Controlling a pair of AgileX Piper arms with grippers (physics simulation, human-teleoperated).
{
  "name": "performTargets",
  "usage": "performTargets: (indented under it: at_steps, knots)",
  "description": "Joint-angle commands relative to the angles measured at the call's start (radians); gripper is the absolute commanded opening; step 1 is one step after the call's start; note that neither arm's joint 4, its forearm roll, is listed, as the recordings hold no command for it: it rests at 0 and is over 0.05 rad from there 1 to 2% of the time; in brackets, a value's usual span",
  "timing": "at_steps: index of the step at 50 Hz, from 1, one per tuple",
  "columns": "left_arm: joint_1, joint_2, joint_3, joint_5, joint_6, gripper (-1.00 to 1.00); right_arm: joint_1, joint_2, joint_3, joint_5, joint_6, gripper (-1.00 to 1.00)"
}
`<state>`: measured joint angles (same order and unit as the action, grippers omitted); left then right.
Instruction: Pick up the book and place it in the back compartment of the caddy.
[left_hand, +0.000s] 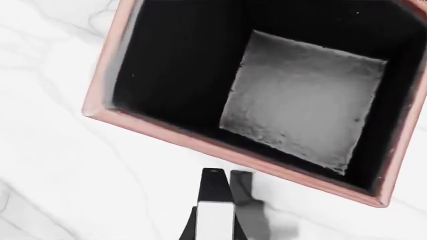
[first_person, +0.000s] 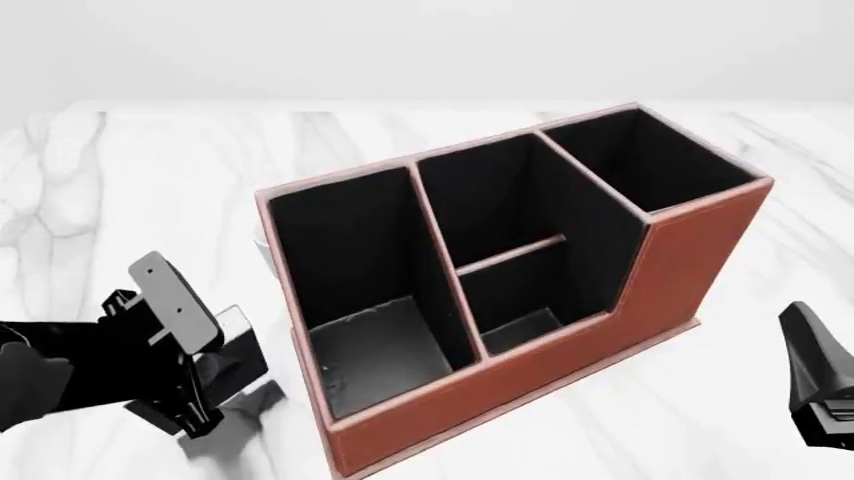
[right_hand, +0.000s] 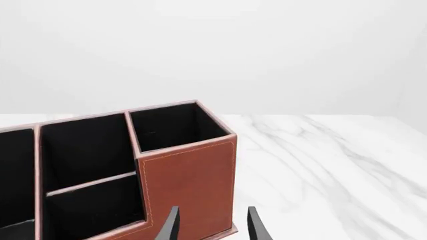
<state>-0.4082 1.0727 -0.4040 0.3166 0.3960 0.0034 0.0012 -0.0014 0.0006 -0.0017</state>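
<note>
One caddy (first_person: 534, 330), one book (first_person: 174, 300) and two tools on a white marbled table (first_person: 147, 170). The caddy has four sections: a tall one at the far right, two in the middle split by a low divider, and one at the near left, by the stepped-down wall. The book sits clamped in the left tool (first_person: 187, 350), held just left of the caddy's near-left corner and clear of the table; its shadow falls on the table below. The front view shows the book's dark side. The left wrist view shows only the book's thin edge (left_hand: 215, 210) between the fingers, and looks straight down into one caddy section (left_hand: 300, 100), its grey floor lit. The right tool (right_hand: 212, 225) hangs near the caddy's right end with its fingers apart, holding nothing; its wrist view shows the brown end wall (right_hand: 190, 190), which the left wrist view does not
</note>
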Motion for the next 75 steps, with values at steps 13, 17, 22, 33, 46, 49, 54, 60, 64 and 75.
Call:
performTargets:
  at_steps: [13, 17, 22, 33, 46, 49, 54, 60, 64, 75]
  knots:
    - [-0.013, -0.132, 0.068, 0.112, -0.028, -1.0, 0.0, 0.0, 0.0, 0.0, 0.0, 1.0]
    - [-0.011, -0.188, 0.059, 0.173, -0.029, -1.0, 0.0, 0.0, 0.0, 0.0, 0.0, 1.0]
    - [-0.028, -0.295, 0.018, 0.313, -0.046, -1.0, 0.0, 0.0, 0.0, 0.0, 0.0, 1.0]
    - [-0.046, -0.372, -0.246, 0.563, -0.007, -1.0, 0.0, 0.0, 0.0, 0.0, 0.0, 1.0]
    - [-0.157, -0.327, -0.448, 0.706, -0.025, -1.0, 0.0, 0.0, 0.0, 0.0, 0.0, 1.0]
    - [-0.163, -0.304, -0.486, 0.726, -0.011, -1.0, 0.0, 0.0, 0.0, 0.0, 0.0, 1.0]
    - [-0.181, -0.273, -0.561, 0.768, 0.007, -1.0, 0.0, 0.0, 0.0, 0.0, 0.0, 1.0]
    - [-0.22, -0.255, -0.622, 0.816, -0.008, -1.0, 0.0, 0.0, 0.0, 0.0, 0.0, 1.0]
    - [-0.234, -0.234, -0.677, 0.839, 0.02, -1.0, 0.0, 0.0, 0.0, 0.0, 0.0, 1.0]
    - [-0.266, -0.124, -0.889, 0.881, 0.077, -1.0, 0.0, 0.0, 0.0, 0.0, 0.0, 1.0]
